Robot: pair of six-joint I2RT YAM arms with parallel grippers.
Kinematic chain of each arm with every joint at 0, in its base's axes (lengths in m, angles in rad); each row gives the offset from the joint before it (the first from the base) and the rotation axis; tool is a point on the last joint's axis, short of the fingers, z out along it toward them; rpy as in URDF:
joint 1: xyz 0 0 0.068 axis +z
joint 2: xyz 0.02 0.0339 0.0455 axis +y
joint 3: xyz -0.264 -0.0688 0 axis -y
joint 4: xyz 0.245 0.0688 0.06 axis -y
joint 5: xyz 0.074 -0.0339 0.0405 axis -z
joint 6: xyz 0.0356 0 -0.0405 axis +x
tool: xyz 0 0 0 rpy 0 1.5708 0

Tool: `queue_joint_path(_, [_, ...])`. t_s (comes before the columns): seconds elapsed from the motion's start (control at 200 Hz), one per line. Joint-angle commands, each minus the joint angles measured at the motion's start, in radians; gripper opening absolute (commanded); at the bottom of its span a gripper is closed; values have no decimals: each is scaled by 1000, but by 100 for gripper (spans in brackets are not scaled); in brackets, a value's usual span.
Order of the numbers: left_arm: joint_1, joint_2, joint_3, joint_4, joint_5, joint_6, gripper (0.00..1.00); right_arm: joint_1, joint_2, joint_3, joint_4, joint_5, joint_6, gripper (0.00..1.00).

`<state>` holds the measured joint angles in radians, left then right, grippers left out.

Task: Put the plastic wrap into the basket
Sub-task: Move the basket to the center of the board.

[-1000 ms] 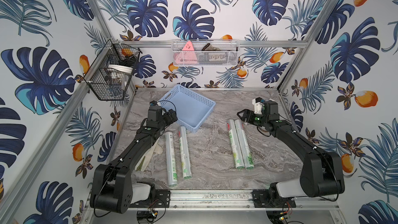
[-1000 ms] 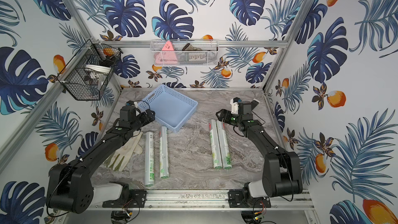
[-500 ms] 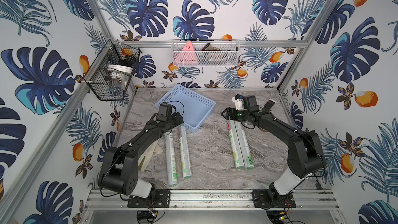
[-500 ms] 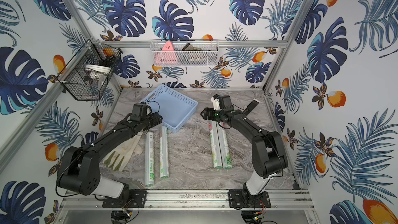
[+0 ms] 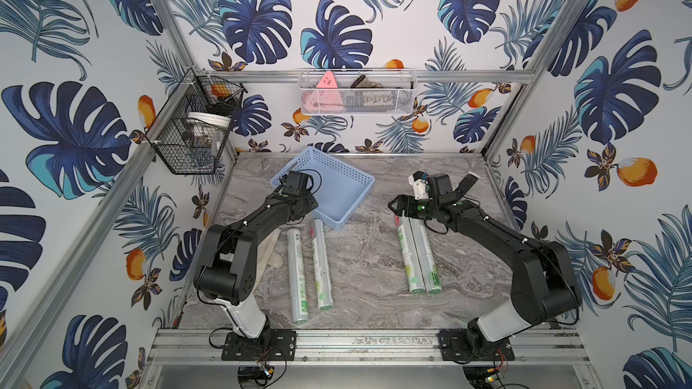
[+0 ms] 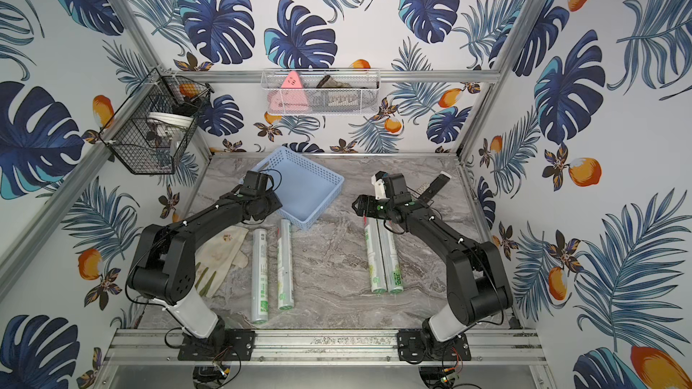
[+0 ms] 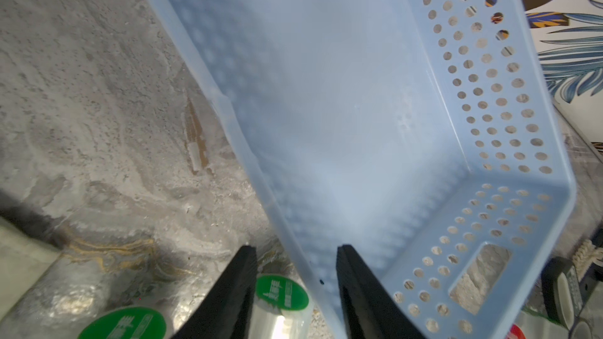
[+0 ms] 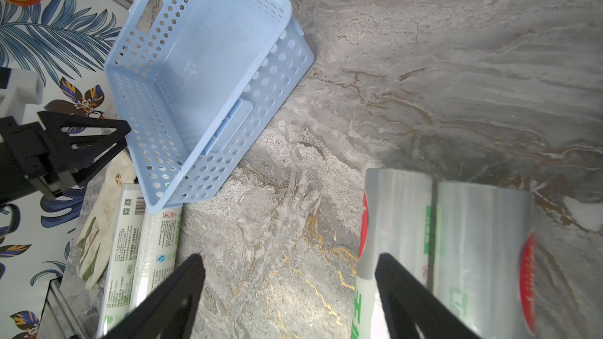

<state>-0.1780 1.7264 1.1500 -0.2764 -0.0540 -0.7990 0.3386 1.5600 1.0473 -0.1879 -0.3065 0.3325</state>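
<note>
The light blue basket (image 5: pixel 339 196) (image 6: pixel 310 188) stands askew at the back of the marble table. Its near wall (image 7: pixel 359 92) runs between the jaws of my left gripper (image 7: pixel 295 249) (image 5: pixel 317 206), one finger inside and one outside, with a gap still showing. Two plastic wrap rolls (image 5: pixel 297 275) (image 5: pixel 322 267) lie side by side just before the basket. Two more (image 5: pixel 408 256) (image 5: pixel 427 256) lie to the right. My right gripper (image 8: pixel 288 259) (image 5: pixel 395 207) hangs open over their far ends (image 8: pixel 398 210), holding nothing.
A cream glove (image 5: pixel 271 252) lies under the left arm beside the left rolls. A dark remote (image 5: pixel 466 183) rests at the back right. A black wire basket (image 5: pixel 194 132) and a white mesh basket (image 5: pixel 355 95) hang on the walls.
The left gripper has moved right onto the basket's near wall and its jaws have narrowed. The right gripper has swung left and forward to the far ends of the right rolls, opening slightly.
</note>
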Motion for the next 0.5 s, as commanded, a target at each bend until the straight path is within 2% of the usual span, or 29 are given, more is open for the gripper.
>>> queue_joint_path(0.0, [-3,23,20,-11,-23,-24,44,0,-26,-20,0,24,-4,87])
queue_joint_path(0.075, [-4,39,37,-13,-20,-23,38,1,-39,-34,3,32,-6,88])
queue_joint_path(0.495, [-37,122,137,-59,-17,19,23,2,-62,-75,9,71,-6,93])
